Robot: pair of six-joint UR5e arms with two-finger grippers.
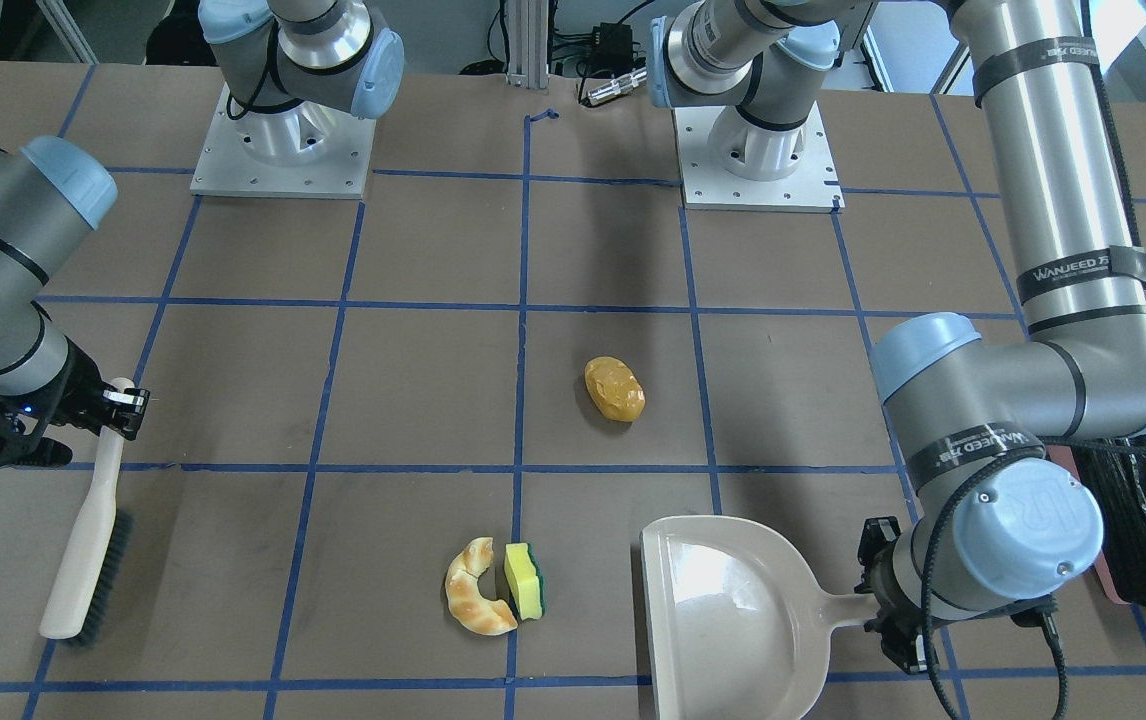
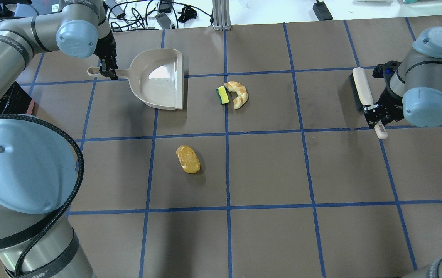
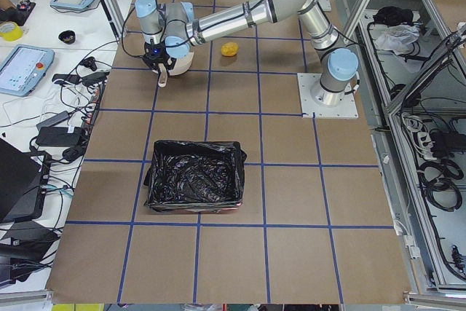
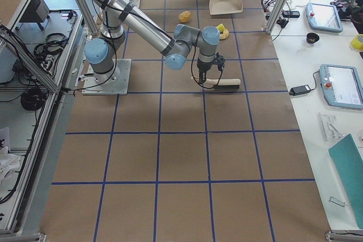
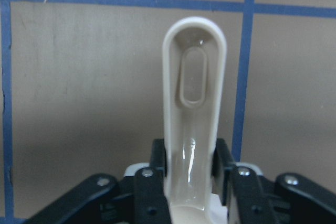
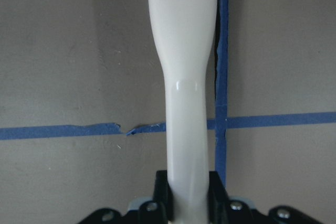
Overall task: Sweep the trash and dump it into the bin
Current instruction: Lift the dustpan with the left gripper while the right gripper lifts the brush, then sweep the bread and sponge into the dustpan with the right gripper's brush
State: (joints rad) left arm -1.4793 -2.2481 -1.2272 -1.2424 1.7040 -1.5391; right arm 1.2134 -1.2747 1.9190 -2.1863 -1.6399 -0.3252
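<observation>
Trash (image 2: 188, 159) sits loose on the table (image 1: 413, 380), croissant (image 1: 478, 590) touching sponge (image 1: 523, 580), roll (image 1: 614, 388) apart, left end effector (image 5: 191, 156) clamped on dustpan (image 1: 723, 610) handle, mouth facing them, right end effector (image 6: 189, 182) gripping brush (image 1: 88, 540), likely to sweep panward, bin (image 3: 195, 145) beyond the left arm.

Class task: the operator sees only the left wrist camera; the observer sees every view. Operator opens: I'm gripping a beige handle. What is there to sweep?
Observer: A croissant and a sponge side by side, and a roll apart, nearer the robot.
Operator: And the other arm?
Observer: The right gripper is shut on the brush handle.
Operator: Where do I dump?
Observer: The bin stands to the robot's left of your dustpan.
</observation>
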